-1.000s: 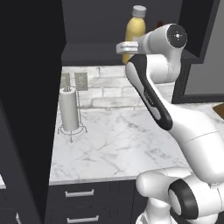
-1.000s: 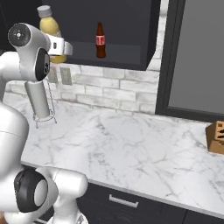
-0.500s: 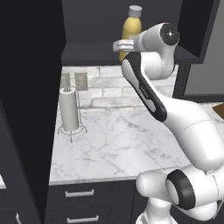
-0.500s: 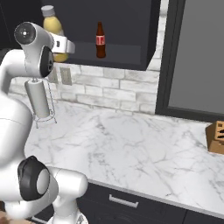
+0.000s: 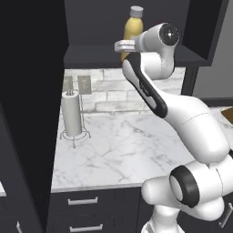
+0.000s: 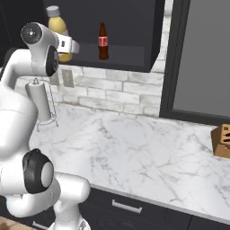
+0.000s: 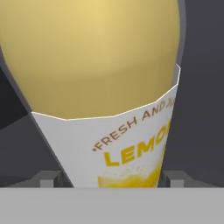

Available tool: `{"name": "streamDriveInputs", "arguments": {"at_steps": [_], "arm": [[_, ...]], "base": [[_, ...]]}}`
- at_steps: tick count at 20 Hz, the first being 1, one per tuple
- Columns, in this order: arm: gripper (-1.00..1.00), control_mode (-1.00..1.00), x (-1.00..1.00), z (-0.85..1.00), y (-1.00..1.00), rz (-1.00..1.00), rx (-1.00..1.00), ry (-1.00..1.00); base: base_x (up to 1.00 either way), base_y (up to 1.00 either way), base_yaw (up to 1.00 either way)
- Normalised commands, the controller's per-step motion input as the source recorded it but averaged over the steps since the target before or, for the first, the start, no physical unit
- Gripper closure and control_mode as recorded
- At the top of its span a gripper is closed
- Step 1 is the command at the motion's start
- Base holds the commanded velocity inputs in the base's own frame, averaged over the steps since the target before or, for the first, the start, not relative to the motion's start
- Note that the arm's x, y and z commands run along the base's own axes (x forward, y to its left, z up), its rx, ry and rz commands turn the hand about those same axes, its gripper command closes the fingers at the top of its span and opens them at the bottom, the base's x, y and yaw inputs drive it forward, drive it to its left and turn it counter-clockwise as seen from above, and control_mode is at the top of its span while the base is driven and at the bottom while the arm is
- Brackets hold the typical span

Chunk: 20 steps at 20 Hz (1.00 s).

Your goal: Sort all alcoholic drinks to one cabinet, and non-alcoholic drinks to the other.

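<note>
The lemonade bottle (image 7: 109, 87) is the thing to watch here: fat, yellow, pale grey cap, held upright in the gripper, off the shelf (image 5: 91, 55), being carried into the open upper cabinet (image 6: 134, 27). In the hand view it sits dead centre, its white label facing the camera, with a dark finger tip (image 7: 43, 178) close on either side of its base. So the end effector (image 6: 67, 45) has its jaws spread wide around the bottle's body. The pads are actually pressing it; the jaws look near their widest.

In the right base view a small cola bottle (image 6: 103, 41), dark brown with a red label, stands on the cabinet shelf at about 3 o'clock from the lemonade, well apart from it. Both are soft drinks, so this looks like the placing step for the non-alcoholic cabinet.

To do it well, the bottle's base probably wants to be flat on the shelf before the jaws part fully, then the hand should pull straight back along its own axis. Any sideways swing risks tipping the bottle.

Count: one lemonade bottle, one cola bottle, one open cabinet shelf. Below, on the marble countertop (image 5: 136, 150), one paper towel holder (image 5: 72, 114) at about 7 o'clock from the lemonade in the left base view, and one knife block (image 6: 222, 140) at the far right end in the right base view.
</note>
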Motion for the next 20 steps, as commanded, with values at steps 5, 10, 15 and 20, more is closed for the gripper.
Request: {"name": "streamDriveInputs", "arguments": {"at_steps": [5, 10, 15, 20], "arm": [[1.00, -1.00, 0.31, 0.00, 0.05, -0.01, 0.00, 0.01], [1.00, -1.00, 0.32, 0.00, 0.04, -0.01, 0.00, 0.01], [1.00, -1.00, 0.29, 0.00, 0.03, -0.01, 0.01, 0.00], [1.00, -1.00, 0.26, 0.00, 0.00, -0.01, 0.02, 0.03]], "base": [[0.00, 0.00, 0.00], [0.00, 0.00, 0.00], [0.00, 0.00, 0.00], [0.00, 0.00, 0.00]]}}
